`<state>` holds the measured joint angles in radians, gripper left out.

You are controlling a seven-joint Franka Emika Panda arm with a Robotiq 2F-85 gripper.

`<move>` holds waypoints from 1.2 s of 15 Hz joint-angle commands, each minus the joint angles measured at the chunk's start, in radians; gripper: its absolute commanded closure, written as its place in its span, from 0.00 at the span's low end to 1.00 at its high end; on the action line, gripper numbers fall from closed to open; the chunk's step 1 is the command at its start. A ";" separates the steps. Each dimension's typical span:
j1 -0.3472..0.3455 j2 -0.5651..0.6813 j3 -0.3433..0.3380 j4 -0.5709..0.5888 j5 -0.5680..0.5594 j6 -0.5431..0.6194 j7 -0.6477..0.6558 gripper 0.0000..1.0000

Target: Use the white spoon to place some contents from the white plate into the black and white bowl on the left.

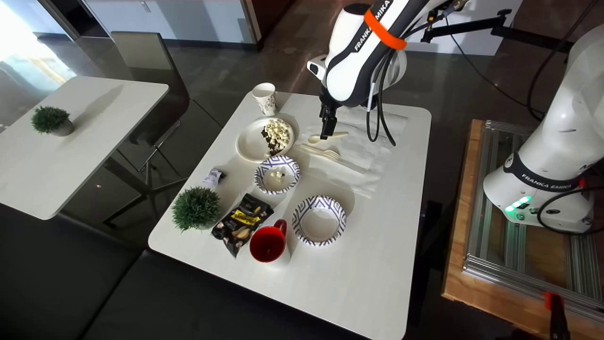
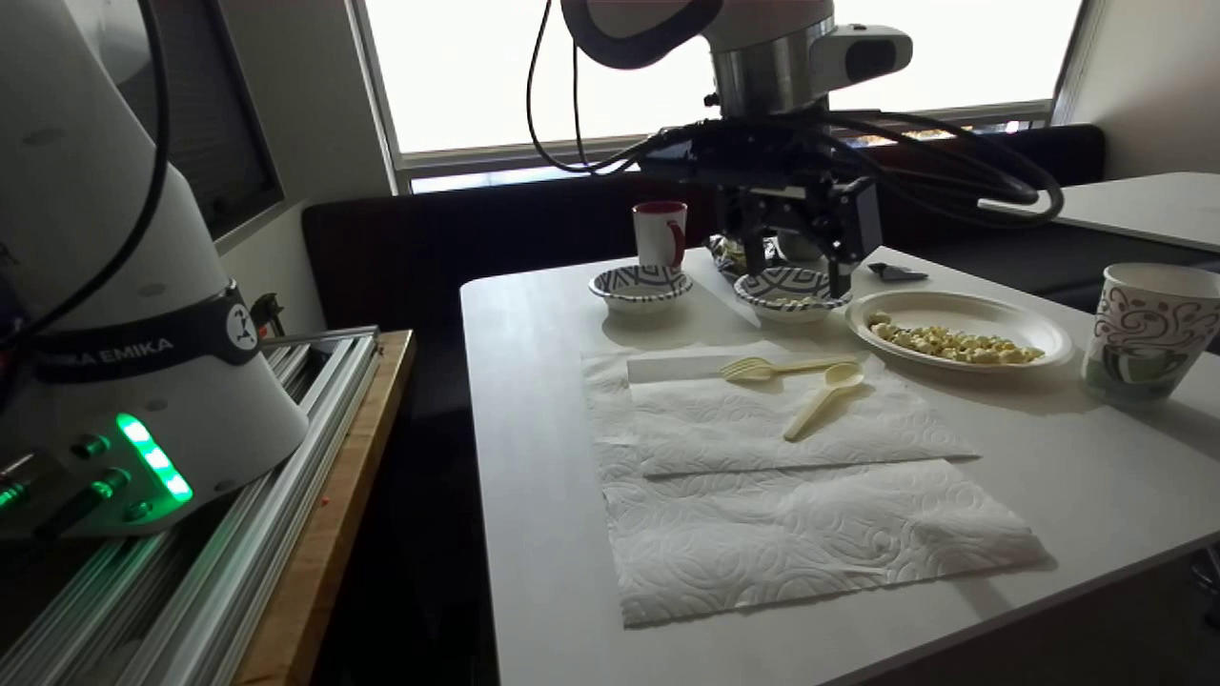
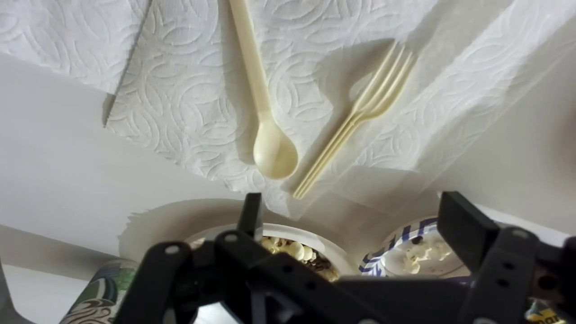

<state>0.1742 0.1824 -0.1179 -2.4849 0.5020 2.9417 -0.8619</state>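
Both exterior views look down on the table (image 1: 368, 278).

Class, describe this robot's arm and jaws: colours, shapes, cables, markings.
The arm is white and rounded, with a black panel lettered FRANKA EMIKA partly under an orange band, looping black cables and a silvery collar. The white base has green lights. The jaws are black and angular, with small pale round studs.

Pincer (image 2: 798, 276), jaws apart, above the table (image 2: 534, 457), spoon (image 2: 821, 400) and fork (image 2: 789, 366) on paper towels (image 2: 810, 524)
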 commanded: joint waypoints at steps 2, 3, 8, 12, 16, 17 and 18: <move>-0.111 0.075 0.115 0.069 0.180 0.021 -0.274 0.00; -0.141 0.093 0.140 0.088 0.220 0.019 -0.334 0.00; -0.262 0.189 0.229 0.156 0.347 0.023 -0.535 0.00; -0.334 0.261 0.295 0.203 0.417 0.041 -0.620 0.00; -0.390 0.301 0.336 0.236 0.446 0.041 -0.662 0.00; -0.400 0.310 0.342 0.242 0.446 0.041 -0.665 0.00; -0.408 0.316 0.345 0.246 0.441 0.043 -0.664 0.02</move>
<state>-0.1973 0.4613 0.1949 -2.2723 0.9012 2.9594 -1.4732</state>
